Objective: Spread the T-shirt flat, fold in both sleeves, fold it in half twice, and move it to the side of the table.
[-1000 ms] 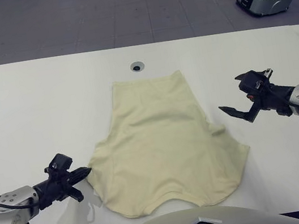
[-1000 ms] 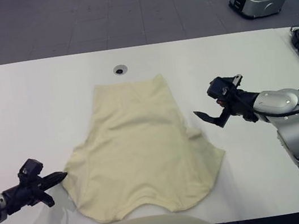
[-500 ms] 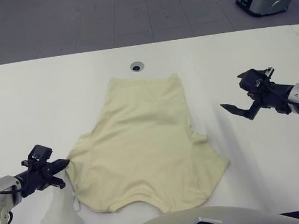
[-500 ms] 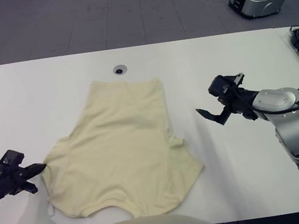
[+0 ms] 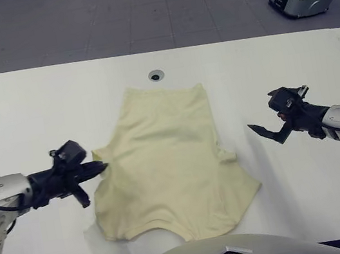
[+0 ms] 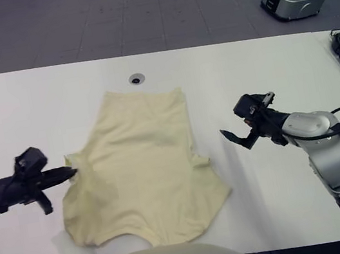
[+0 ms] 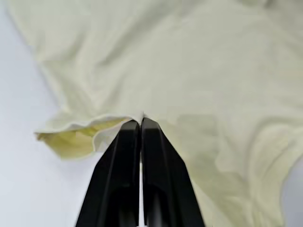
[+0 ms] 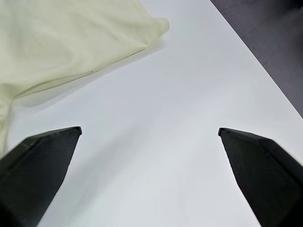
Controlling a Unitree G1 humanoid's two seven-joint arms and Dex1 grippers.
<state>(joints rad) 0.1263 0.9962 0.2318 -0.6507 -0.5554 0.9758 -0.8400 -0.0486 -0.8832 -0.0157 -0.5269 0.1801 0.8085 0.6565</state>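
Soft matt cloth on a smooth white tabletop.
The T-shirt (image 5: pixel 170 166) is pale yellow knit cloth, matt and softly creased; an open edge shows the same dull fabric inside. The table (image 5: pixel 36 110) is white and smooth, with a faint sheen. The left gripper (image 7: pixel 140 121) and right gripper (image 8: pixel 149 129) look like matt black plastic. The floor (image 5: pixel 137 8) is dull grey tile.

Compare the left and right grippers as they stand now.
The left gripper has its fingers shut on the T-shirt edge; the right gripper has its fingers wide open, holding nothing. The left gripper touches the cloth; the right gripper hangs over bare table, apart from it. Both are black, two-fingered.
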